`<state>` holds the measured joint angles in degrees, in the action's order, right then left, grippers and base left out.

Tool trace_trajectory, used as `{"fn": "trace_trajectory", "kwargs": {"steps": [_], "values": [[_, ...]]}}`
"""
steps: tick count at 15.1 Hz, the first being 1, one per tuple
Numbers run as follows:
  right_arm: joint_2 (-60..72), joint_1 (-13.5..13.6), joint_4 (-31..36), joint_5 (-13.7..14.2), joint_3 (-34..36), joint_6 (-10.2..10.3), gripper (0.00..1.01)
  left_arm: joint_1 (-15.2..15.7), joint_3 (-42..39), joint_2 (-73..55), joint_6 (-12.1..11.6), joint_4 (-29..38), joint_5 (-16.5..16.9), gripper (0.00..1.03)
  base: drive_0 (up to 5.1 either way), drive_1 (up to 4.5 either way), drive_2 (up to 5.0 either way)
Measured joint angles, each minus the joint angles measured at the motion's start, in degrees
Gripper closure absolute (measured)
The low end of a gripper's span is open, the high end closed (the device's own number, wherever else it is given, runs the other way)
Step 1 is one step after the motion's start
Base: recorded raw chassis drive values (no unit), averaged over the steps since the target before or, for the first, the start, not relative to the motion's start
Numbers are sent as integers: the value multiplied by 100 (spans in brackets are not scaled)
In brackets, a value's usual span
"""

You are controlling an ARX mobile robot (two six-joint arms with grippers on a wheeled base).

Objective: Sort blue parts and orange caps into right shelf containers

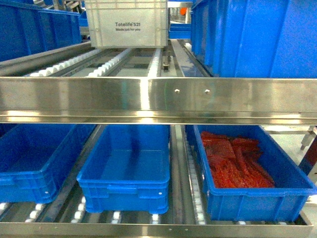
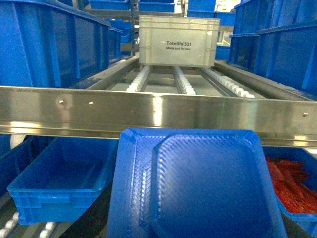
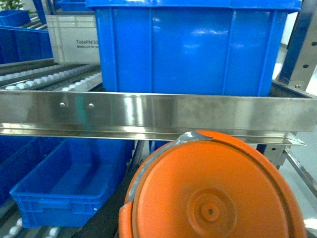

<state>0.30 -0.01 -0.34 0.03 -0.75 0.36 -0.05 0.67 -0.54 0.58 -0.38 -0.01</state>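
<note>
Right bin (image 1: 292,191) holds orange-red pieces (image 1: 233,161).

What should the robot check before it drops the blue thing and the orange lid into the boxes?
1. Blue part in front of the left wrist camera: ok, it fills the lower view. The tool itself is hidden, so grip: cannot tell.
2. Orange cap at the right wrist camera: ok, close up; grip: cannot tell.
3. Middle bin on the lower shelf open and free inside: ok.
4. Right bin has room: ok, red pieces lie in it but sit below the rim.
5. Steel rail above the bins clear of both items: cannot tell, it runs close over them.
</note>
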Motion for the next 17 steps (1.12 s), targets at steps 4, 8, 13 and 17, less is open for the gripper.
{"fn": "trace_trajectory", "kwargs": {"steps": [4,8,13,17], "values": [[0,0,-4,-4,0,0,58,0,0,0,0,-4,-2,62,-494,250,250],[2,0,-4,-4,0,0,58,0,0,0,0,-2,-4,62,-490,255,255],[2,0,-2,-4,0,0,58,0,0,0,0,0,-2,62,-487,258,258],[0,0,-2,-4,0,0,58,0,0,0,0,-4,-4,62,-494,252,252]]}}
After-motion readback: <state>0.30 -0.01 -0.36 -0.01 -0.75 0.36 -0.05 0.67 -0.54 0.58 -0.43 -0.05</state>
